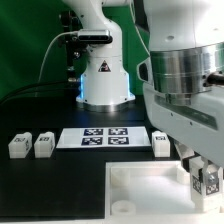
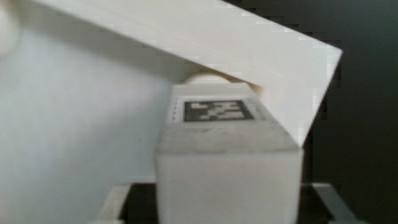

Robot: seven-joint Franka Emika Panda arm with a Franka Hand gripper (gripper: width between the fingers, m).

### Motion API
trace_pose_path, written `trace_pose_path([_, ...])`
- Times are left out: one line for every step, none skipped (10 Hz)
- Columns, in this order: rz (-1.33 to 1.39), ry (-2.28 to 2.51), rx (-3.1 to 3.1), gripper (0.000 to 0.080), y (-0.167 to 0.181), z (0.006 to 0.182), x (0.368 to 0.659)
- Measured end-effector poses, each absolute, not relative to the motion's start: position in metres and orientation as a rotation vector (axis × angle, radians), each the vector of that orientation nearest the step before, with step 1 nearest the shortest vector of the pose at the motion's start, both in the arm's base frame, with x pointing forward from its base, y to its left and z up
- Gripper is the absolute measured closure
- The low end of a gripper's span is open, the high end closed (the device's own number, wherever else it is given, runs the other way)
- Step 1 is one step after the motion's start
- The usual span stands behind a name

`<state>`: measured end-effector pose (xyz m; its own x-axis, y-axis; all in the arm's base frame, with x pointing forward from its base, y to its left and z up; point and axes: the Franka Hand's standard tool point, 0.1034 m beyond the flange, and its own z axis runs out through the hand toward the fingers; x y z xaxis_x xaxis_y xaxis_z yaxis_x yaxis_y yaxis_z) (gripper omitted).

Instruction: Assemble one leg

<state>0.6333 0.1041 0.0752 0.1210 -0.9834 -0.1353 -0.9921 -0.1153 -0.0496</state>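
**Seating the held leg at the panel corner**

The two-finger gripper [image 1: 207, 183] is pressed onto a small white plastic block-like leg with a black-and-white square tag [image 1: 208, 181] — jaws pinching it, one on each side, as the wrist view shows. The leg [image 2: 221, 150] stands upright at the exterior view's right, at the near corner of the wide flat white square panel [image 1: 140, 195]. In the wrist view the panel [image 2: 160, 50] fills the background, and a rounded bump or socket edge [image 2: 214, 74] peeks out just above the leg's tagged end; whether the leg already touches it I cannot tell.

Step in hand, by my read: fit the leg's end to that corner socket. To do it well — keep the leg square to the panel, centred on the socket, and go slowly, since a tilted post could jam or shove the panel. Hold the grip firm so the leg does not twist between the jaws.

Three spare white tagged legs sit well apart on the black table [image 1: 50, 185]: two [image 1: 19, 145] [image 1: 44, 144] at the exterior view's left, one [image 1: 161, 143] beside the marker board [image 1: 105, 137].
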Motion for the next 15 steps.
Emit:
trace_pose_path([0.115,2.158,-2.107,0.0508,0.106,0.075,0.632])
trace_pose_path([0.114,2.194,-2.073,0.0508,0.107,0.075,0.632])
trace_pose_path([0.114,2.189,-2.078,0.0508,0.107,0.075,0.632])
trace_pose_path([0.113,2.169,-2.099,0.0433,0.108,0.074,0.631])
trace_pose_path([0.109,2.112,-2.154,0.0252,0.109,0.074,0.631])
trace_pose_path([0.073,2.02,-2.226,0.0182,0.115,0.074,0.632])
trace_pose_path([0.053,1.832,-2.383,0.0182,0.123,0.073,0.63])
trace_pose_path([0.027,1.528,-2.597,0.0156,0.129,0.072,0.628])
trace_pose_path([0.028,1.428,-2.663,0.0156,0.138,0.07,0.624])
trace_pose_path([0.015,1.258,-2.745,0.0151,0.137,0.07,0.624])
trace_pose_path([0.008,1.172,-2.783,0.0151,0.134,0.07,0.625])
trace_pose_path([-0.014,0.913,-2.894,0.0151,0.131,0.071,0.626])
trace_pose_path([-0.044,0.602,-3.0,0.0151,0.126,0.074,0.63])
trace_pose_path([-0.062,0.358,-3.054,0.0151,0.126,0.074,0.632])
trace_pose_path([-0.074,0.13,-3.082,0.0151,0.127,0.074,0.632])
